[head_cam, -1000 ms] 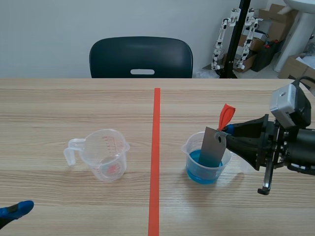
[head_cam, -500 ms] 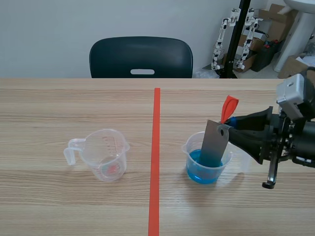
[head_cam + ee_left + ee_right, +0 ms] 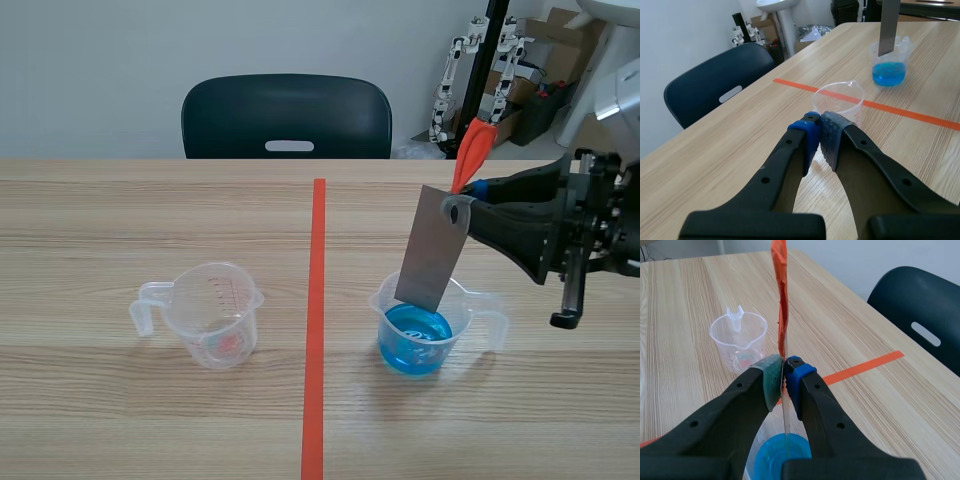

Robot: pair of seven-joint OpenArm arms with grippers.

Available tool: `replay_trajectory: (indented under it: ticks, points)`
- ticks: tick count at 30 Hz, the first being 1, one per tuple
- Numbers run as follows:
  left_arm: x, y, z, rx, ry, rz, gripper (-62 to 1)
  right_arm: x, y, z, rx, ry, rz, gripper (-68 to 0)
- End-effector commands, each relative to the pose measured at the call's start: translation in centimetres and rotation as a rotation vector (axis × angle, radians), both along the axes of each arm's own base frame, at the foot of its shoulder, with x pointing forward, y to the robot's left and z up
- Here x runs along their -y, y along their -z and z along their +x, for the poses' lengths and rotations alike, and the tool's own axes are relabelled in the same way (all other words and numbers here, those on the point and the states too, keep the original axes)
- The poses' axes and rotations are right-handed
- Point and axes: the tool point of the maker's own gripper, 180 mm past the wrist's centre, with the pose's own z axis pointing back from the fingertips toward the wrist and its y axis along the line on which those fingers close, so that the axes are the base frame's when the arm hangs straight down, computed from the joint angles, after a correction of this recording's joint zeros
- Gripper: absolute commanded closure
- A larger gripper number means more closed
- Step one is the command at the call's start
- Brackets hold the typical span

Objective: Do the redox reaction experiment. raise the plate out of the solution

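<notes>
Now the right claw comes in from the right, its pads pinched tight on the top of the grey plate, where an orange-red ribbon stands up from it. The plate hangs tilted, its lower edge out of the blue solution and about level with the rim of the clear cup that holds the liquid; whether that edge sits just inside the rim I cannot tell. This cup stands right of the tape line, with its handle on the right. An empty measuring cup stands well apart on the left of the line, and bare tabletop shows all round both cups. Beyond the far edge of the tabletop stands a dark chair. From the left wrist view, the left claw has its pads pressed together on nothing, the empty cup ahead of it.
</notes>
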Motion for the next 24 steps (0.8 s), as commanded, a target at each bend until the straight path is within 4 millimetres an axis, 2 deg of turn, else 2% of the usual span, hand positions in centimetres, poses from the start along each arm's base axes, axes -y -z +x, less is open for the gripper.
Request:
replay_trajectory:
  ticks: [1,7,12,15,20,24]
  points:
    - [-0.1,-2.6,1.4,0.075,0.011,-0.056,-2.3,-0.1,-1.5,0.1,0.014,-0.015,0.018,-0.6]
    - [0.7,-5.4,6.2,0.098,0.053,-0.002,-1.7,-0.7,-2.7,-0.3,-0.024,-0.034,0.011,-0.6]
    - [3.5,-6.6,8.9,0.118,0.098,0.074,-1.6,-1.1,-4.0,-0.9,-0.054,-0.057,0.009,-0.6]
    - [6.1,-7.4,9.5,0.138,0.153,0.101,-1.7,-1.2,-4.9,-1.3,-0.054,-0.078,0.007,-0.6]
    - [10.8,-8.3,9.3,0.159,0.242,0.144,-1.7,-1.2,-6.7,-1.9,-0.052,-0.104,0.011,-0.6]
    - [13.3,-7.5,9.2,0.136,0.272,0.163,-1.7,-0.6,-8.6,-1.5,-0.028,-0.096,0.015,-0.6]
